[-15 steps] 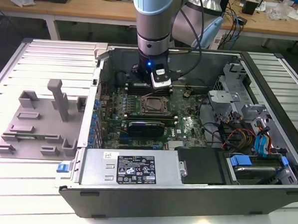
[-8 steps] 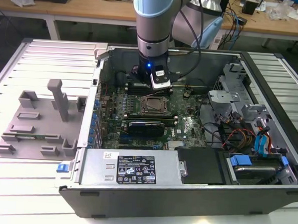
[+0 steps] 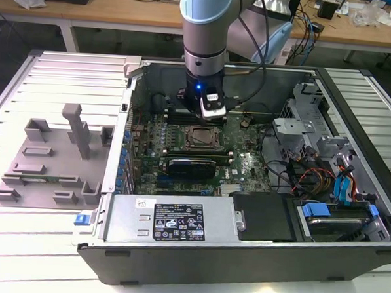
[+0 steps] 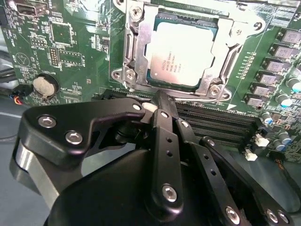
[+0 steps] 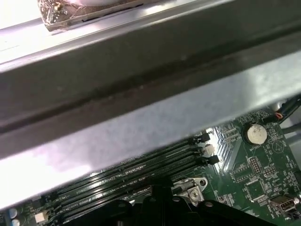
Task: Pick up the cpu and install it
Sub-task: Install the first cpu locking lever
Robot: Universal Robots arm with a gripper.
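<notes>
While the open computer case (image 3: 246, 188) lies flat on the pale slatted surface (image 3: 54, 86), the robot arm (image 3: 205, 29) reaches straight down into it over the green motherboard (image 3: 244, 165). A grey plastic fixture (image 3: 50, 158) with upright pegs sits on the surface at the exterior view's left, just beside the case wall. Inside the case, a power supply (image 3: 168, 220) with a label fills the near edge, and a drive bay with blue tabs (image 3: 329, 216) sits at the exterior view's right.

In the second wrist view the motherboard (image 4: 70, 52) carries the metal-framed socket (image 4: 136, 52), and the cpu (image 4: 186, 54) lies flat and square inside that frame, its silver top plate facing up. The long black memory slots (image 4: 221, 125) run between the socket and the claw. A round coin battery (image 4: 43, 85) sits well apart from the socket; the same battery (image 5: 254, 133) and the memory slots (image 5: 136, 172) appear in the first wrist view, under a grey metal bar (image 5: 150, 99) of the case.

The claw (image 4: 155, 101) hangs just beside the socket's edge, apart from the cpu, its black fingers (image 4: 162, 122) drawn together with nothing between them
</notes>
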